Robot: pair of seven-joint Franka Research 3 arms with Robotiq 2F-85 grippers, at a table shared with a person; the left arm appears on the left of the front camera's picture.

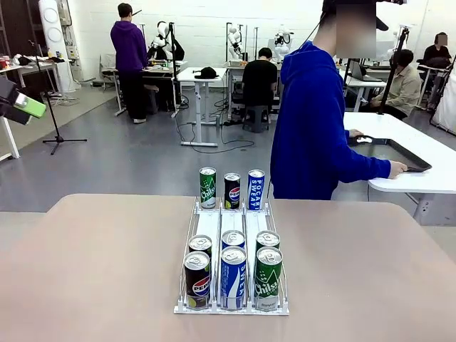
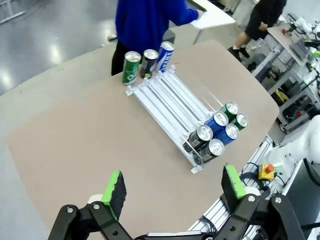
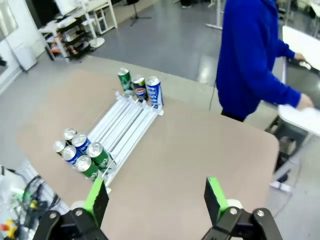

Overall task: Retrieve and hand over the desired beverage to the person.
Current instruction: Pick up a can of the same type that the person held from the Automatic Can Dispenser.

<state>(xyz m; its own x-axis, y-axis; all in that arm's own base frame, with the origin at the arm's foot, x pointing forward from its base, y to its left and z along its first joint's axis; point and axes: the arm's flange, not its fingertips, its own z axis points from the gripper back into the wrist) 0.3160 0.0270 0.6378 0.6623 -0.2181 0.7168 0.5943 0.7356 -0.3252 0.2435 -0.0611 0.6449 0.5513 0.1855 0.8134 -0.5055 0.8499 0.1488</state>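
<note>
Six upright beverage cans [image 1: 233, 278] are held in a three-lane rack [image 1: 221, 221] running near-to-far on the worktop [image 1: 85, 263], before the blue-hoodied person [image 1: 310, 121]. The left gripper [image 2: 173, 185] and right gripper [image 3: 156, 194] are seen with jaws spread open.

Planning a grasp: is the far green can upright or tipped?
Upright: the far green can stands on its base, lid facing up.
</note>
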